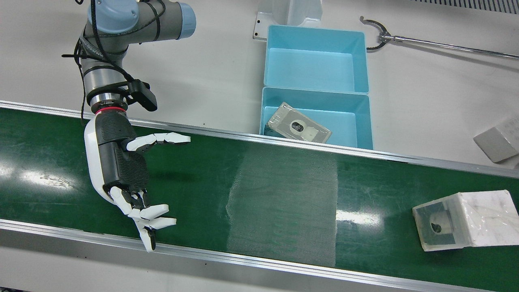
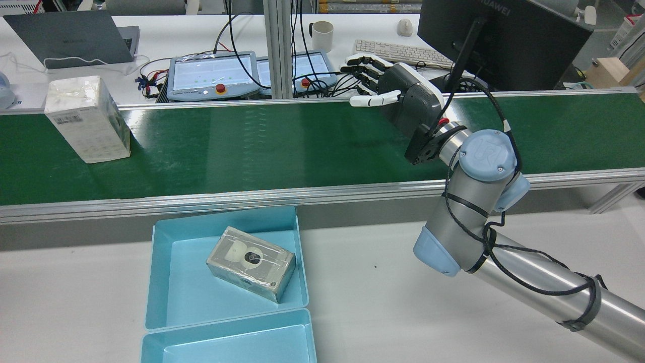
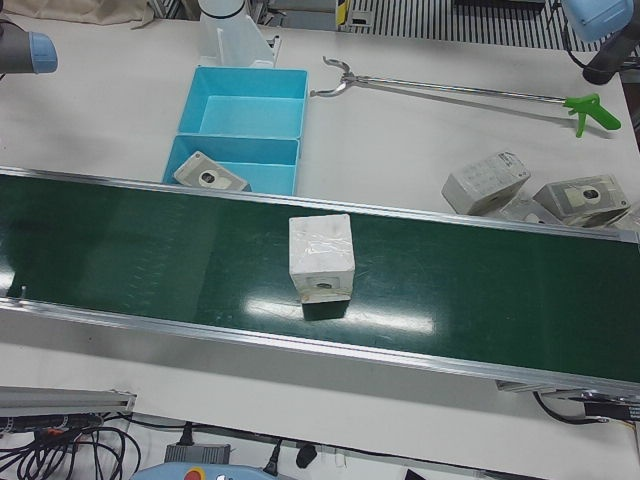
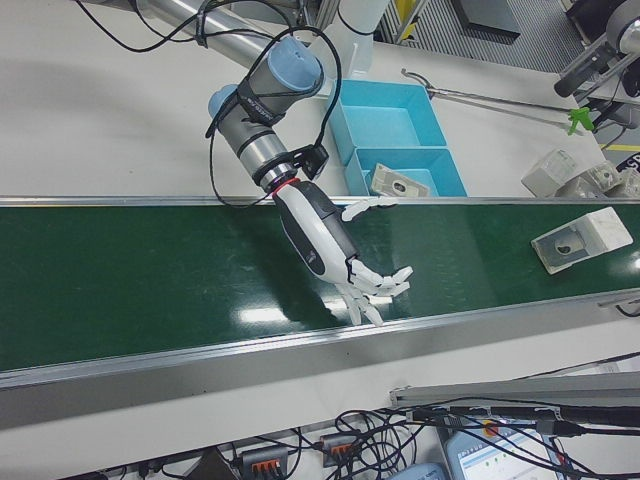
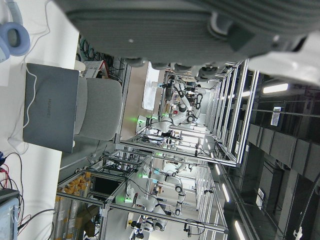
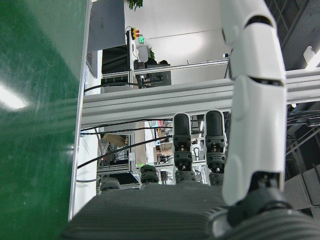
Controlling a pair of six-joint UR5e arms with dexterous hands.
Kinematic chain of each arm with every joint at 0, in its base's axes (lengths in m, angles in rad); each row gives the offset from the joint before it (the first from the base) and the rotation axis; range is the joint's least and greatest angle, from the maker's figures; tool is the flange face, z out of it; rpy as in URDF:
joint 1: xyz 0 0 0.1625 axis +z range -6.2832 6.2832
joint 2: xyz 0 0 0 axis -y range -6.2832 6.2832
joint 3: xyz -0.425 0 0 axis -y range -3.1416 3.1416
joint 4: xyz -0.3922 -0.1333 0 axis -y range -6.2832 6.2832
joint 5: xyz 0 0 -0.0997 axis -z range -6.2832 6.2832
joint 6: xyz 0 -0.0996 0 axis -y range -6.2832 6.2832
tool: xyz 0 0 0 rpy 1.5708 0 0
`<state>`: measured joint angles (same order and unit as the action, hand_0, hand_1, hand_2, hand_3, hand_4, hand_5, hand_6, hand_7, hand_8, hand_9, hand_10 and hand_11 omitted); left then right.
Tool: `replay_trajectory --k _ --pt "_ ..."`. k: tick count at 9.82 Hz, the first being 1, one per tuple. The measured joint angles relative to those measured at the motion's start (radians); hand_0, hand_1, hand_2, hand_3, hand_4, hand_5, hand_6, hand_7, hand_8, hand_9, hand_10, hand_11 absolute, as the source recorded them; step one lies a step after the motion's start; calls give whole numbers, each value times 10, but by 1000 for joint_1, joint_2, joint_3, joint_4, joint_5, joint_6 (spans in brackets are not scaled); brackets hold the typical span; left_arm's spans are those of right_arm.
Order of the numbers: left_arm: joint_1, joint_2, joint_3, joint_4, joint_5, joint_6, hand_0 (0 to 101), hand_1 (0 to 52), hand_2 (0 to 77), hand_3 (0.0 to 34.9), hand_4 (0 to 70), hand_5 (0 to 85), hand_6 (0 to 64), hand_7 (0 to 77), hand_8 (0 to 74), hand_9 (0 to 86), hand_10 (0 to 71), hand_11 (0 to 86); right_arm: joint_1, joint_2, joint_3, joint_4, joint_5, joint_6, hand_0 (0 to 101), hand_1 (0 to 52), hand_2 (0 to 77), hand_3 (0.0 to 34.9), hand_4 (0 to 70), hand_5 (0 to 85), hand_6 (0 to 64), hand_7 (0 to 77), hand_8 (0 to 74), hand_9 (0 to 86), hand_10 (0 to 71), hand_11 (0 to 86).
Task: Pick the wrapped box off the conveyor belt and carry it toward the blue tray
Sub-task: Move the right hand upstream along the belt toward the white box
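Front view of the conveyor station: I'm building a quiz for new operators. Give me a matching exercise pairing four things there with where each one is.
Things:
1. right hand
2. wrapped box
3. grey box
4. reacher tool

Places:
A. inside the blue tray compartment nearest the belt
B. lying on the white table beyond the trays
C. open above the green belt, holding nothing
D. resting on the belt, far from the hand

Pairs: 1-C, 2-D, 3-A, 4-B

Right robot hand (image 4: 345, 262) at left of frame above green conveyor belt (image 4: 130, 290), fingers spread, empty. Wrapped box (image 4: 582, 240) on belt, far right. Blue tray (image 4: 403, 140) upper centre, on tabletop (image 4: 110, 120).
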<state>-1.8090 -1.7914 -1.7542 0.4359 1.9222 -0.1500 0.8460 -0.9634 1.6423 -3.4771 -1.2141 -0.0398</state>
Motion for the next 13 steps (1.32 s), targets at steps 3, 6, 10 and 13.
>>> replay_trajectory --k 3,6,10,13 --pt "0 0 0 0 0 0 0 0 5 0 0 11 0 0 5 0 0 0 -1 15 1 20 1 0 500 196 218 162 202 360 109 305 33 93 0 16" --pt "0 0 0 0 0 0 0 0 5 0 0 11 0 0 0 0 5 0 -4 39 -2 15 1 -3 538 256 295 154 218 387 125 344 44 120 0 16" --pt "0 0 0 0 0 0 0 0 5 0 0 11 0 0 0 0 5 0 -13 62 -35 9 2 -7 531 207 256 176 207 387 120 344 38 114 0 16" --pt "0 0 0 0 0 0 0 0 5 0 0 11 0 0 0 0 5 0 -14 70 -42 9 2 -5 523 207 256 179 207 387 120 338 38 109 0 16"
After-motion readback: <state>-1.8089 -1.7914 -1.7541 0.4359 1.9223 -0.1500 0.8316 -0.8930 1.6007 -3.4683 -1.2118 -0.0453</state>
